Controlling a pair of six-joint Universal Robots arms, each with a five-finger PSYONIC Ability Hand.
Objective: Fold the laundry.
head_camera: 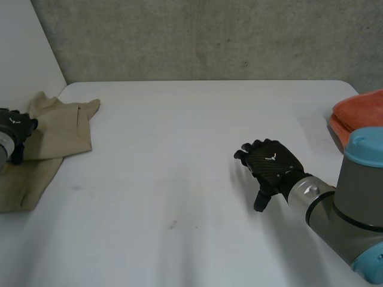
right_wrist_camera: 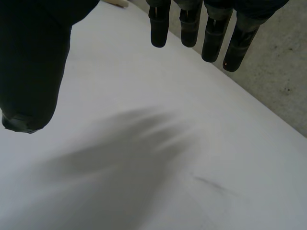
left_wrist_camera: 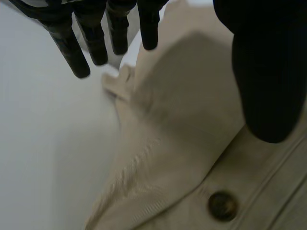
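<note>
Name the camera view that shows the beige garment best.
Head view: the beige garment lies at the left edge of the table, outline mostly visible, left robot hand over it. Left wrist view gives a close patch with a button; right wrist view, a far sliver.

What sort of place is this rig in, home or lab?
Probably a lab or test bay rather than a home: a bare concrete wall behind, a plain white table, and laundry laid out at its sides, a beige garment and an orange cloth.
</note>
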